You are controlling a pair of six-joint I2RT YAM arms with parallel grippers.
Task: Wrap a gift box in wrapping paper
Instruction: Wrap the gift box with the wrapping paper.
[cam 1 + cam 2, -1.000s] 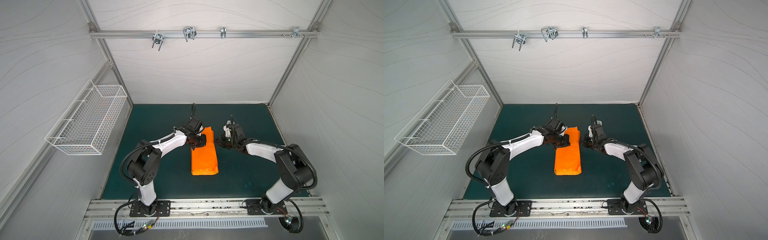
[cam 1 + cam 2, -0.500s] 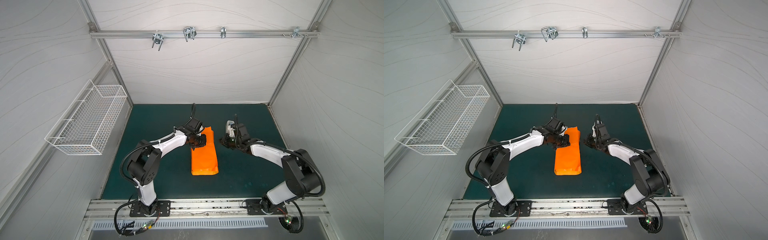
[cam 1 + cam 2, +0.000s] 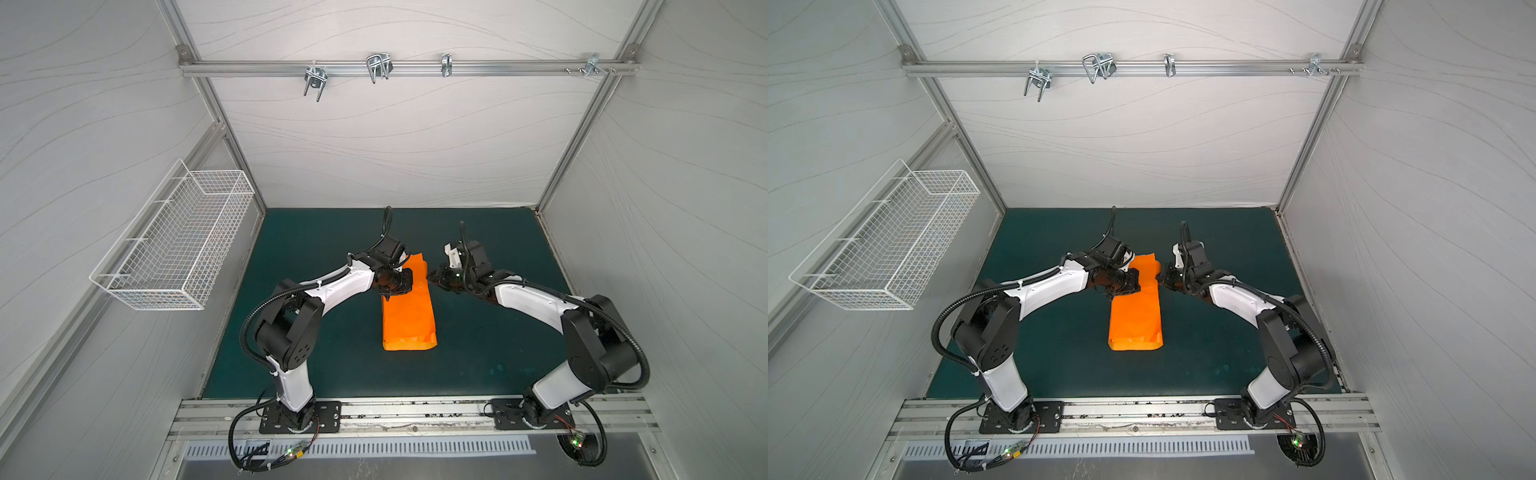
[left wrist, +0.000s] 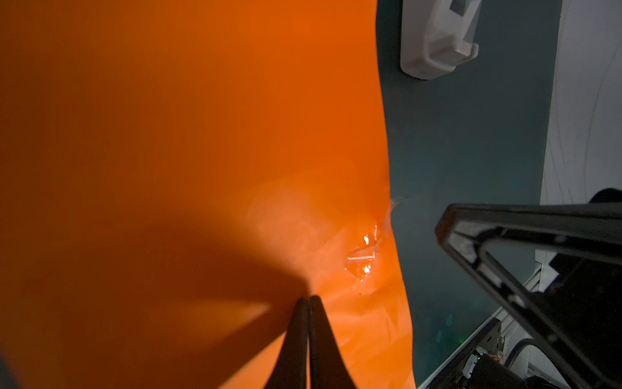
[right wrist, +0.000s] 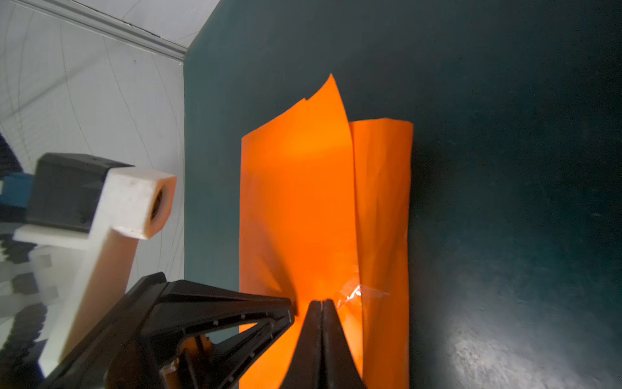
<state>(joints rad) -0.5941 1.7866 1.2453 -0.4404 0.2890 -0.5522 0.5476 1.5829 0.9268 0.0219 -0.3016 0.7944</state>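
The table (image 3: 316, 257) has a dark teal top. The orange wrapping paper (image 3: 409, 316) lies on it near the middle, folded into a long narrow bundle, with a loose corner lifting at its far end. A white-grey tape dispenser (image 4: 437, 37) rests on the table beside the paper's long edge, apart from it.

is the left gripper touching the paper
Touching. In the left wrist view the left gripper, jaws shut, presses the paper; its shadow meets the tip.
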